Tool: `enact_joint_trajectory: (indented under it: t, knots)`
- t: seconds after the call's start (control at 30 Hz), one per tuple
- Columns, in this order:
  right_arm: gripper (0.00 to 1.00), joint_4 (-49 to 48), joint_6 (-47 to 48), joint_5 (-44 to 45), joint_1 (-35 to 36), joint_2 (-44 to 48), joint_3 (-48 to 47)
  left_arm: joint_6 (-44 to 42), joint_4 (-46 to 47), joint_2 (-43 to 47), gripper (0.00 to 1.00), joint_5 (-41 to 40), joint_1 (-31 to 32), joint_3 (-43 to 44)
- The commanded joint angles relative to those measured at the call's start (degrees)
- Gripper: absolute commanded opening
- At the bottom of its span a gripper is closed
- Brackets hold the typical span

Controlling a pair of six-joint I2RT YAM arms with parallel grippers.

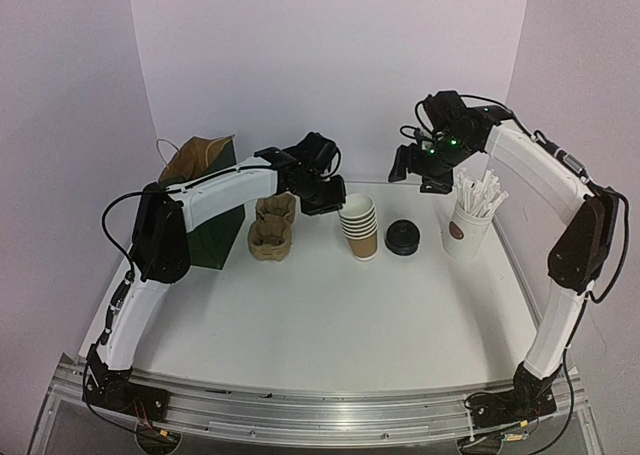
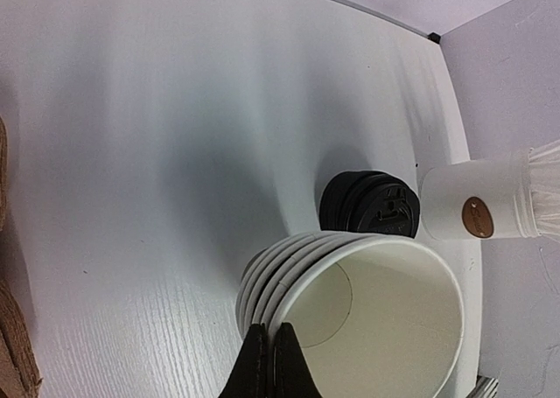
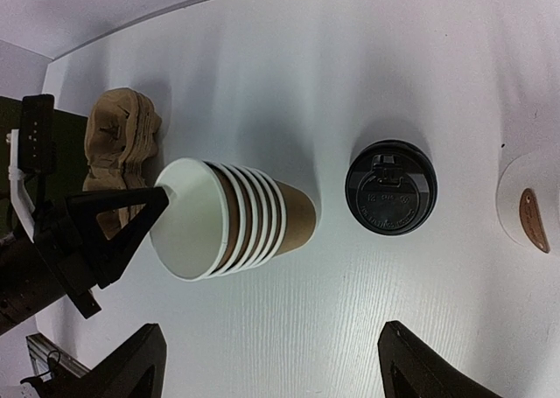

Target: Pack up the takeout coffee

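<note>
Several brown kraft cups with white rims are nested in a stack (image 1: 360, 237) at mid-table. My left gripper (image 1: 335, 197) is shut on the near rim of the top cup (image 2: 376, 319); its black fingers (image 2: 255, 363) pinch the rim wall between them. The right wrist view shows the same pinch on the top cup (image 3: 188, 219). A stack of round black domed lids (image 1: 402, 237) lies on the table just right of the cups, and shows in both wrist views (image 2: 372, 205) (image 3: 390, 188). My right gripper (image 1: 425, 170) hangs open and empty high above the lids (image 3: 271, 367).
A tall white cup of paper-wrapped sticks with a brown logo (image 1: 467, 225) (image 2: 477, 207) (image 3: 529, 210) stands right of the lids. Stacked brown pulp carrier trays (image 1: 272, 227) (image 3: 122, 140) sit left of the cups. A dark green and brown paper bag (image 1: 205, 165) stands at far left.
</note>
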State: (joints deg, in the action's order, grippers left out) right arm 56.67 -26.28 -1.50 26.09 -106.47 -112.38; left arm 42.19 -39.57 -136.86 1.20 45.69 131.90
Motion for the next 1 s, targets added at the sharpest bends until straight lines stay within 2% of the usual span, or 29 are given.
enact_joint_trajectory:
  t: [0.0,0.43,0.7,0.97]
  knots:
    - [0.83,0.4,-0.8,-1.1,0.0,-0.8,-1.7,-0.6,0.6,2.3,0.00,-2.8,-0.3,2.5]
    - [0.83,0.5,-0.8,-2.0,0.0,-1.8,-2.8,-2.6,-0.4,3.7,0.00,-4.8,-0.3,4.7]
    - [0.83,0.5,-1.0,-2.3,0.0,-1.9,-2.8,-4.6,-1.5,4.1,0.00,-8.7,-0.3,5.8]
    - [0.83,0.5,-1.2,-2.3,0.0,-2.2,-2.9,-4.8,0.7,5.3,0.00,-7.9,-0.2,6.1]
